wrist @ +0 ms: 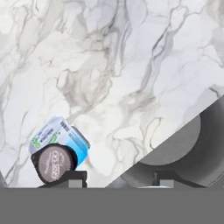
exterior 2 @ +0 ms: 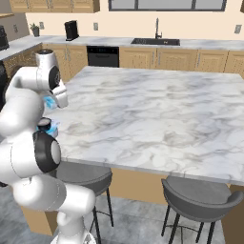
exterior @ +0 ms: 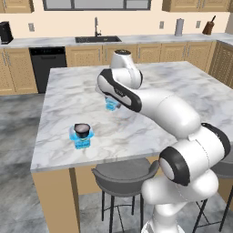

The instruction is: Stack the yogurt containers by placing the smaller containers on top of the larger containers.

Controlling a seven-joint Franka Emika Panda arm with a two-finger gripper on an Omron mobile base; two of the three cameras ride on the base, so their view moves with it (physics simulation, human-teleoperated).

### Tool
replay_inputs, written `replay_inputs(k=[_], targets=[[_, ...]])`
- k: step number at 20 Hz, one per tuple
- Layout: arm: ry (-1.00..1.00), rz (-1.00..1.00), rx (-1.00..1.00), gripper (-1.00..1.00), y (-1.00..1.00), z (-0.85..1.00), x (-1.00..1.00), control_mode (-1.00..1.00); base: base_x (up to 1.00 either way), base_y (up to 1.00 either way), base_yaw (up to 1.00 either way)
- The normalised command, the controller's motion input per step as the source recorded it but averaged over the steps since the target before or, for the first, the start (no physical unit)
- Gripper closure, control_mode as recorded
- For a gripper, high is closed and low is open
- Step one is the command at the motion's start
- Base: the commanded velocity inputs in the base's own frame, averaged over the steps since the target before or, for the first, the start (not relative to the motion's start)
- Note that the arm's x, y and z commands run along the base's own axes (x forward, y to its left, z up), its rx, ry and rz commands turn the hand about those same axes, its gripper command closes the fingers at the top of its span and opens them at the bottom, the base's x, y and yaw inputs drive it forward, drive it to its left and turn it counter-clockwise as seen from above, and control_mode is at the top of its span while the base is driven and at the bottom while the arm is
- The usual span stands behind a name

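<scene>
The larger squarish translucent blue tub (exterior: 82,141) (wrist: 66,136) stands near the front left of the marble island. The small dark round cup (exterior: 82,130) (wrist: 53,164) sits on top of it, and the pair shows past the arm in the right base view (exterior 2: 47,125). My gripper (exterior: 110,101) (exterior 2: 50,102) (wrist: 118,179) hangs above the counter, behind and to the right of that stack. It is shut on the tiny translucent blue cup (exterior: 110,106) (exterior 2: 49,101), which is lifted off the marble and partly hidden by the hand.
The marble island (exterior: 182,82) (exterior 2: 157,109) stretches wide to the right of the stack. Grey stools (exterior: 123,175) (exterior 2: 198,195) (wrist: 175,148) stand under its near edge. A back counter with a sink (exterior: 97,39) runs along the wall.
</scene>
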Motion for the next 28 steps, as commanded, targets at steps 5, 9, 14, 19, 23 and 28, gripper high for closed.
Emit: replay_inputs(k=[5,9,14,19,23,28], targets=[[0.0,0.03,0.0,1.0,0.28,0.0,-0.1,-1.0,0.0,0.0,0.0],[0.0,0.03,0.0,1.0,0.29,0.0,-0.06,-1.0,0.0,0.0,0.0],[0.0,0.01,0.0,1.0,0.27,0.0,-0.01,-1.0,0.0,0.0,0.0],[0.0,0.0,0.0,1.0,0.25,0.0,0.0,-1.0,0.0,0.0,0.0],[0.0,0.0,0.0,1.0,0.26,0.0,0.0,-1.0,0.0,0.0,0.0],[0.0,0.0,0.0,1.0,0.25,0.0,0.03,-1.0,0.0,0.0,0.0]])
